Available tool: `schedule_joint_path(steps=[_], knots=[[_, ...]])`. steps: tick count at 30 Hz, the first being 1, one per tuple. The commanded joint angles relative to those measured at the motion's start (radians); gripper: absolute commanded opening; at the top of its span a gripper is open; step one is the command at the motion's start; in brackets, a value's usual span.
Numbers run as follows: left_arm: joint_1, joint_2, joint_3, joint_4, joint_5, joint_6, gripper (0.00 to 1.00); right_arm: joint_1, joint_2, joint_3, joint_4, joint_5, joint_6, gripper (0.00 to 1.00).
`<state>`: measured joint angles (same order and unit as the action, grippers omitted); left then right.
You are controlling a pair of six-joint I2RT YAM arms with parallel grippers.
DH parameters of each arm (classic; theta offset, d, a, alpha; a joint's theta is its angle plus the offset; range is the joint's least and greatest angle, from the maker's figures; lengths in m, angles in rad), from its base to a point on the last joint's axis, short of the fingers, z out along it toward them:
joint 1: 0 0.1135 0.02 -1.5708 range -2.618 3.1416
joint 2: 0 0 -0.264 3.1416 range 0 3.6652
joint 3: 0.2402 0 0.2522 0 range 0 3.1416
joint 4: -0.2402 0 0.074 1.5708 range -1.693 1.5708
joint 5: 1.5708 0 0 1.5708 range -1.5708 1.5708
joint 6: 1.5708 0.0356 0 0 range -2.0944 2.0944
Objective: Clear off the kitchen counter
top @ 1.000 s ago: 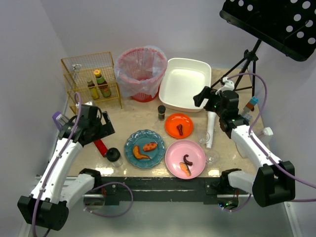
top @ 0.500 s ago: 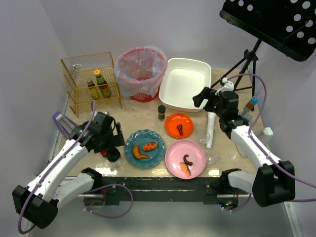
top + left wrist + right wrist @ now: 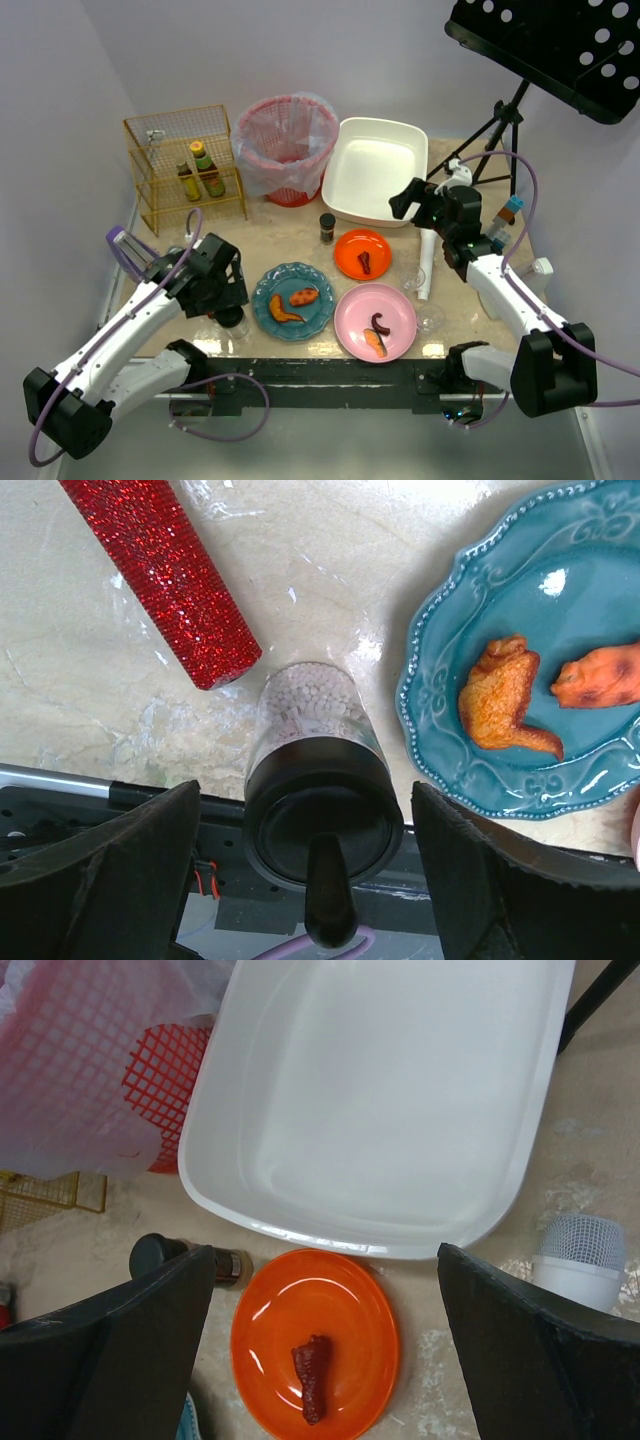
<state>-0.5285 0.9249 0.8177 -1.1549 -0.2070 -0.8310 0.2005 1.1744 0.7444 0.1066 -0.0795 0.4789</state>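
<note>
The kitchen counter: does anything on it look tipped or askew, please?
Two things lie on their sides: a red glitter tube near the front-left edge, and a white mesh-tipped cylinder right of the orange plate.

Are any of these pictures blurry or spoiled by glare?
Top view: evenly lit, sharp. Left wrist view: a white glint on the teal plate; the fingers are dark, with little detail. Right wrist view: the white tub is bright, almost featureless.
</note>
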Motion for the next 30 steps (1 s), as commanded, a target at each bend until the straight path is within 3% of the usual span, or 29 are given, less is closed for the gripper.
schedule_joint_path(steps=[1, 8, 18, 25, 30], knots=[[-0.027, -0.001, -0.017, -0.014, -0.018, -0.036, 0.87, -0.003, 0.001, 0.001, 0.044, -0.026, 0.009, 0.97], [-0.050, 0.006, -0.032, -0.009, -0.032, -0.052, 0.86, -0.003, 0.004, 0.001, 0.041, -0.025, 0.006, 0.97], [-0.080, 0.023, -0.049, 0.011, -0.032, -0.053, 0.74, -0.003, 0.004, 0.006, 0.036, -0.026, 0.006, 0.97], [-0.082, 0.023, -0.029, -0.002, -0.042, -0.037, 0.56, -0.003, 0.002, 0.003, 0.041, -0.025, 0.012, 0.97], [-0.084, 0.019, 0.003, 0.009, -0.046, -0.016, 0.31, -0.003, 0.005, 0.003, 0.044, -0.029, 0.017, 0.97]])
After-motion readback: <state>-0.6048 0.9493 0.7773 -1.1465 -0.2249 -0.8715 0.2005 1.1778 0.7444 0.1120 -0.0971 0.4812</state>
